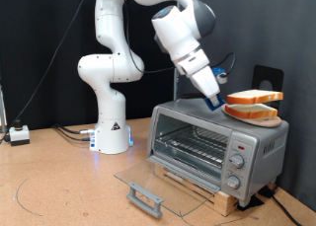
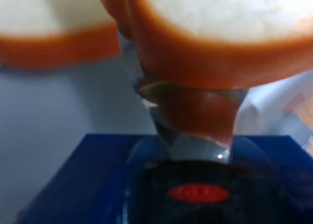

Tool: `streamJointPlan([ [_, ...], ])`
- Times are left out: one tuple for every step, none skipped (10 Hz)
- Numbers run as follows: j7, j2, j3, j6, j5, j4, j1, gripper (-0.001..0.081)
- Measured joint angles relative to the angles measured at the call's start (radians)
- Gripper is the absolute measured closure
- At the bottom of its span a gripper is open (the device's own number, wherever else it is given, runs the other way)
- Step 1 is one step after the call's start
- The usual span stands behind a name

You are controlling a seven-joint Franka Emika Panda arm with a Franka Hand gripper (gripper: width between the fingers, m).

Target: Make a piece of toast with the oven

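A: Where is the bread in the exterior view?

B: Two slices are one above the other over the roof of the oven (image 1: 212, 145), toward the exterior view's right. The upper piece of toast (image 1: 255, 96) is held by the gripper just above the lower slice (image 1: 251, 113), both with a pale face and orange-brown crust.

A: And the arm?

B: The gripper (image 1: 216, 99) reaches down from the exterior view's upper left and ends at the left edge of the upper slice. From there its fingertips are too small to read.

A: Does the wrist view help?

B: Somewhat. It looks very close and blurred: the piece of toast (image 2: 220, 33) fills the upper part, with its crust curving below, and the other slice (image 2: 54, 28) lies beside it. One clear finger (image 2: 191, 112) stands against an orange crust edge, so the gripper (image 2: 186, 121) pinches the piece of toast at the crust.

A: What does the exterior view alone show?

B: The oven door (image 1: 158, 187) is dropped fully open, lying flat with its bar handle toward the camera, and the wire rack (image 1: 193, 142) inside is bare. The oven stands on a wooden board (image 1: 202, 191) on the table (image 1: 59, 182).
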Motion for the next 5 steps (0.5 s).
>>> streamJointPlan([
  [-0.016,-0.005,-0.027,-0.028,-0.027,-0.008,-0.019,0.0407],
  [-0.033,-0.009,-0.056,-0.076,-0.065,-0.010,-0.040,0.0407],
  [-0.054,-0.011,-0.089,-0.133,-0.100,-0.009,-0.060,0.0407],
  [-0.088,-0.011,-0.122,-0.178,-0.115,-0.009,-0.076,0.0407],
  [-0.137,-0.012,-0.159,-0.210,-0.117,-0.009,-0.088,0.0407],
])
